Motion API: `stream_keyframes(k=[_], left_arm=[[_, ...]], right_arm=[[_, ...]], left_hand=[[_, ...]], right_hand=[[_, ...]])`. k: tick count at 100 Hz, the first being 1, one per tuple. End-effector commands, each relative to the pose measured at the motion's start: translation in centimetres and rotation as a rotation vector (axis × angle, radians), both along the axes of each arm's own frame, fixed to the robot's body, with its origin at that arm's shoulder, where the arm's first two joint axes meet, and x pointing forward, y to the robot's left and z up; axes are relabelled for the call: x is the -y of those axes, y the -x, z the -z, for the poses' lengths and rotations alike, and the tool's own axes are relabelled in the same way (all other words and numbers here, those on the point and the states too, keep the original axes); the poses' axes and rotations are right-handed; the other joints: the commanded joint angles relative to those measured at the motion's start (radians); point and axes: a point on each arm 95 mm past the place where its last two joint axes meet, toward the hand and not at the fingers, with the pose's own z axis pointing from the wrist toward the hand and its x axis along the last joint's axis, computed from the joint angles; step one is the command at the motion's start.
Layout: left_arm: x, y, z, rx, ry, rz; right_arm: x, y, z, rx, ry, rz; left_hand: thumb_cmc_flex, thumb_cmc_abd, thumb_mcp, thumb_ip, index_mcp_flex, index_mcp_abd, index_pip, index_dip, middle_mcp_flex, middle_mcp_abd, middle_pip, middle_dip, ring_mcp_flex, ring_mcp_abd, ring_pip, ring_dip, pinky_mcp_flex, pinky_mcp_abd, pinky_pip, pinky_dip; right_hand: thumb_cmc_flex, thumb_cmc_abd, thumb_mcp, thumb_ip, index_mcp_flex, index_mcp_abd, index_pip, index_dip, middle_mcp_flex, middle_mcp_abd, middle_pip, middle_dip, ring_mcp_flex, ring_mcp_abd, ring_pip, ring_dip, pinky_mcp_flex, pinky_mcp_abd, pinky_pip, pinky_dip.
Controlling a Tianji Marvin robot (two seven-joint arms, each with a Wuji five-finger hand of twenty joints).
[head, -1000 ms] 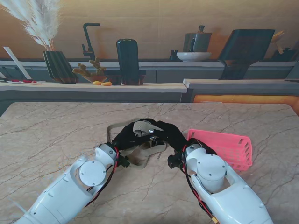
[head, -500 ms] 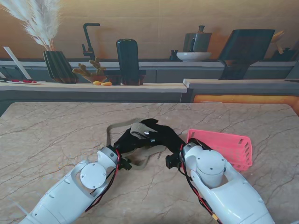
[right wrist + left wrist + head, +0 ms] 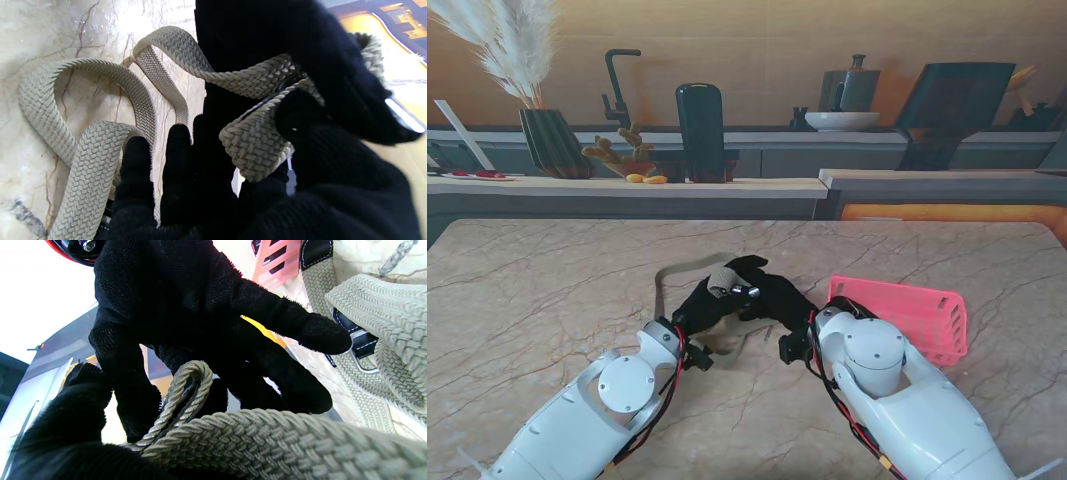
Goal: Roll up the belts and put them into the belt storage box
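We see a belt (image 3: 90,166) of coarse braided beige cloth, matt, lying on our polished marble-look counter (image 3: 547,290). Each robot hand (image 3: 702,300) wears fuzzy black knit fabric. The storage box (image 3: 917,315) looks like smooth pink plastic.

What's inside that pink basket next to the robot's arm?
The pink basket shows only its slatted wall and rim; no belt is seen in it. The right arm covers its near corner. The woven belt is held between both hands.

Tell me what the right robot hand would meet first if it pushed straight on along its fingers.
Most likely the left robot hand: the right robot hand points toward it, both closed on the same belt roll between them. Depth is unclear; the belt itself may come first.
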Motion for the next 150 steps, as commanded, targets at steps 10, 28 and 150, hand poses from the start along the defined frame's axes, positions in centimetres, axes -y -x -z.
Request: stream_keyframes(k=[10,28,150], left_arm=[[1.6,0.5,-0.1,-0.046,0.026,0.029],[1.8,0.6,-0.1,-0.087,0.068,0.001],[1.0,1.3,-2.2,-0.096,0.199,-0.158]], right_arm=[[-0.8,0.4,-0.1,0.015,-0.027,-0.052],[-0.8,0.5,-0.2,0.040,0.009,-0.082],[0.0,0.7,0.1,0.211,0.270,-0.074]], left_hand=[[0.180,0.178,-0.227,0.067,0.051,-0.022,0.031,0.008,0.052,-0.027,0.035,0.019,0.032,-0.031,0.038,0.025,0.005,-0.006,0.044,0.030],[0.369,0.271,-0.250,0.045,0.229,-0.020,0.185,0.119,0.187,-0.021,0.111,0.066,0.109,-0.023,0.123,0.068,0.024,0.002,0.113,0.043],[0.512,0.197,-0.255,0.051,0.236,-0.020,0.523,0.178,0.386,-0.018,0.243,0.055,0.290,-0.020,0.331,0.045,0.134,-0.039,0.345,-0.007]], right_hand=[[0.064,0.110,-0.002,0.024,0.090,-0.250,0.089,0.049,0.041,-0.001,0.021,0.020,0.046,-0.018,0.028,0.028,0.018,0.000,0.031,0.031],[0.069,0.097,-0.011,0.021,0.096,-0.221,0.089,-0.016,0.115,-0.002,0.050,0.055,0.106,-0.009,0.076,0.076,0.039,0.010,0.053,0.038],[0.081,0.122,-0.036,0.030,0.055,-0.038,0.105,-0.076,0.247,-0.030,0.116,0.062,0.188,0.023,0.192,0.152,0.063,0.049,0.112,0.019]])
